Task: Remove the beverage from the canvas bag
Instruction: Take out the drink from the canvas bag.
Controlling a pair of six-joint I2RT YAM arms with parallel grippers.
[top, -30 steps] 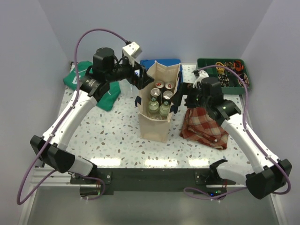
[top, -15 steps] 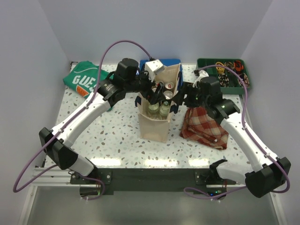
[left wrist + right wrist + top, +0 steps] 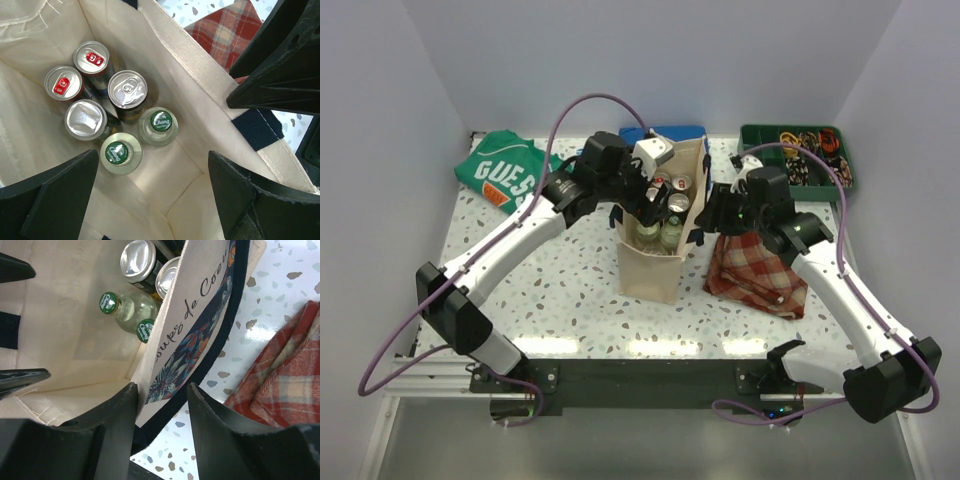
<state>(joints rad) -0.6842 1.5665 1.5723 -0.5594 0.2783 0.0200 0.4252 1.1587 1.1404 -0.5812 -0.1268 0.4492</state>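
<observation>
The tabletop (image 3: 560,290) is white terrazzo flecked with grey and brown chips, smooth, with a glossy sheen along its near edge. Plain pale lilac walls close it in on three sides.

At its middle stands the canvas bag (image 3: 648,268) — upright, boxy, a coarse cream-beige weave with navy handles. Its right outer face carries a floral print and script lettering. Its mouth gapes upward. Packed together on its floor are four cans (image 3: 127,89) and two bottles (image 3: 161,122). The cans are round and metallic, two with red pull tabs and two all silver. The bottles are clear glass with green crown caps, one reading "Chang".

The left pincer (image 3: 152,160) hangs over the open mouth, its black wedge-shaped fingers spread wide with nothing gripped between them. The right pincer (image 3: 162,390) pinches the bag's right wall near the rim — one finger inside against the cream lining, the other outside against the navy handle.

A green T-shirt (image 3: 505,178) with white lettering lies rumpled at the far left. A blue tray (image 3: 682,131) sits just behind the bag. A soft red plaid cloth (image 3: 760,270) lies bunched just right of the bag, under the right arm. In the far right corner a dark green tray (image 3: 765,129) holds a tangle of small orange and dark items.
</observation>
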